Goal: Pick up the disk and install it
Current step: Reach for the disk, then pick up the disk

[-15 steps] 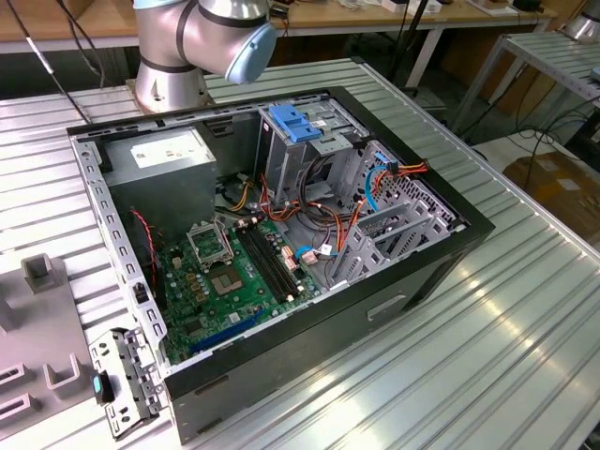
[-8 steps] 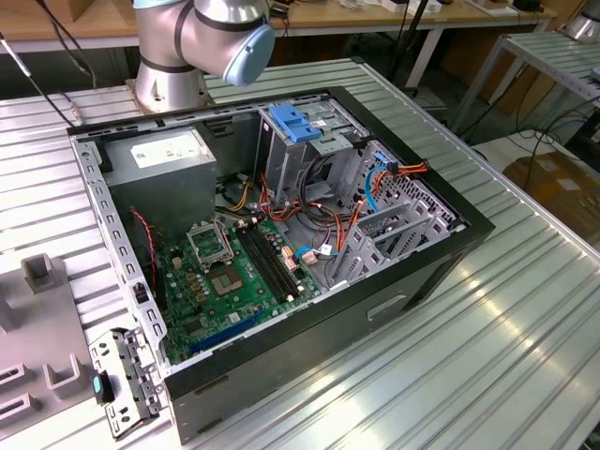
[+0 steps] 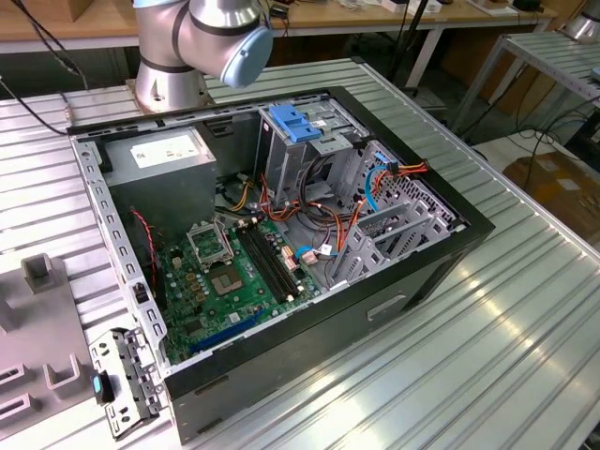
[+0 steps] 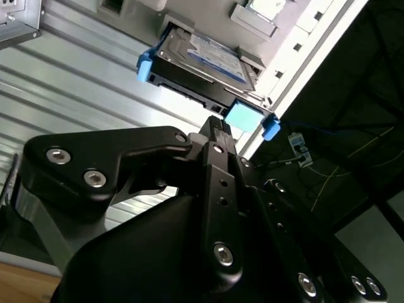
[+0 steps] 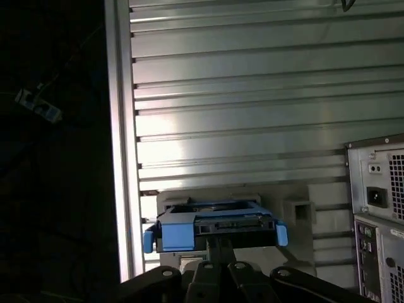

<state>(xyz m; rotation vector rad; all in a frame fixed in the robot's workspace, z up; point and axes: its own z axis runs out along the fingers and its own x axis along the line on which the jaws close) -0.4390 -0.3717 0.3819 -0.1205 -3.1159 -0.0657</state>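
The disk (image 5: pixel 237 225) stands on end in a pale grey holder (image 5: pixel 297 211) near the edge of the ribbed metal bench (image 5: pixel 252 95), with its label facing sideways and its blue side rails sticking out at either side. My guess is that the holder is there to present the drive at a known spot and angle, with one end face left clear for the arm to reach.

The gripper (image 5: pixel 219 243) points straight at that end face. In both wrist views its jaws are drawn narrow, almost together, with the tips just at the near edge of the disk (image 4: pixel 202 60) beside a blue tab. I can't make out whether they actually touch or nip anything (the tips (image 4: pixel 218 126) and the dark edge run together). To my eye the drive is sitting in its holder, not lifted.

Over on the bench (image 3: pixel 469 356) the computer case (image 3: pixel 309 328) lies on its side with the panel off. This leaves the blue-latched drive cage (image 3: pixel 295 122) open from above, presumably so a drive can be lowered in. In the first wrist view, the case's rear panel (image 5: pixel 379 189) stands well apart from the holder.
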